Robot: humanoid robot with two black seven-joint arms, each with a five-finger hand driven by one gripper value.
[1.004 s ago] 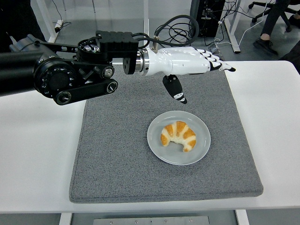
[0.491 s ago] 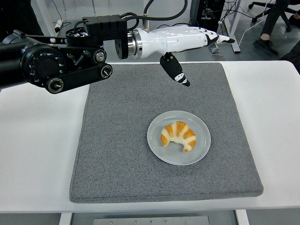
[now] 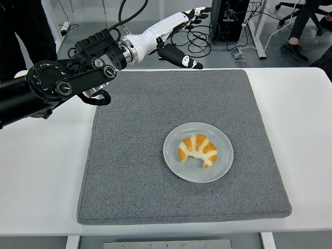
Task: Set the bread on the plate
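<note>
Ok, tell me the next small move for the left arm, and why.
Probably pull the left robot hand back toward the table's left edge and rest it. The bread already lies on the plate, and the hand, fingers spread and empty, is raised past the far edge of the grey mat, so nothing seems left to grasp.

You won't find any text, label, brand, number or sign that can be read here. Nothing is printed on the white plate (image 3: 197, 152), the grey mat (image 3: 135, 155) or the worktop (image 3: 36, 171). The black arm's housing (image 3: 52, 85) on the far left shows only round joints and screws, with no lettering you could make out.
</note>
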